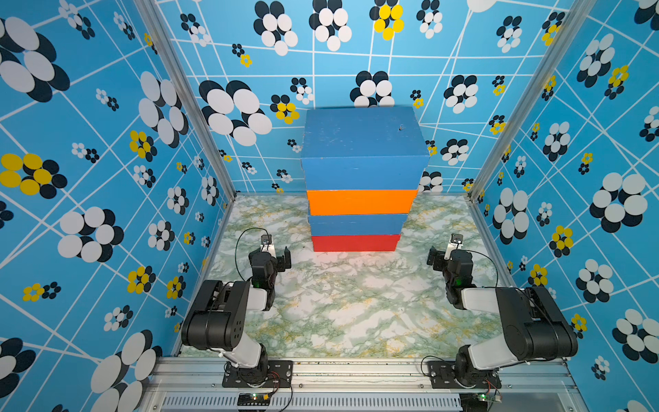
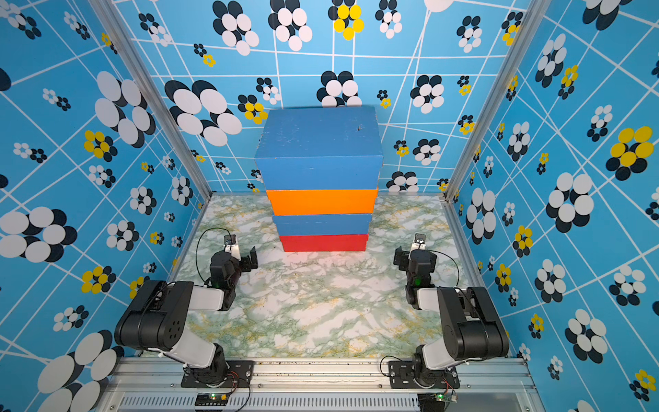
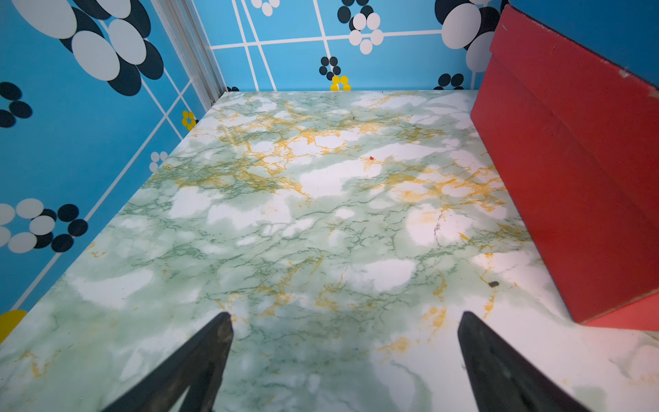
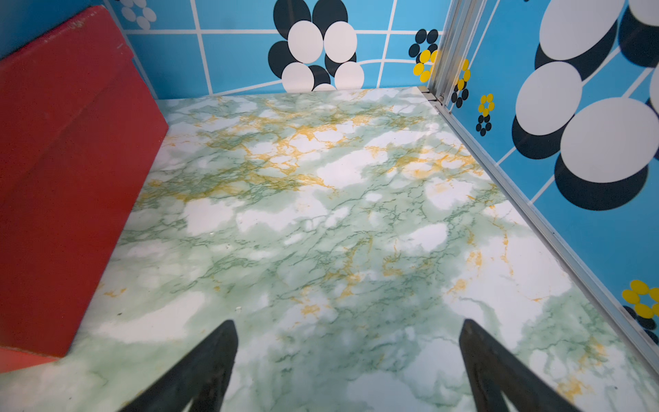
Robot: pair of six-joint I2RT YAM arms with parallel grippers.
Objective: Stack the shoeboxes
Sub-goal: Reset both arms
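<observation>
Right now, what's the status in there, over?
Left gripper open, empty; right gripper open, empty. All stacked: red box bottom, lower blue box, orange box, top blue box. Nothing in the way.

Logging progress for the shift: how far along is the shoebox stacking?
Done: all four sit in one stack, red shoebox on the table, then lower blue shoebox, orange shoebox, top blue shoebox. In hand: nothing; left gripper and right gripper stand open, empty, clear of the stack. Left: no loose box shows; edges are slightly offset, so perhaps only straightening.
</observation>
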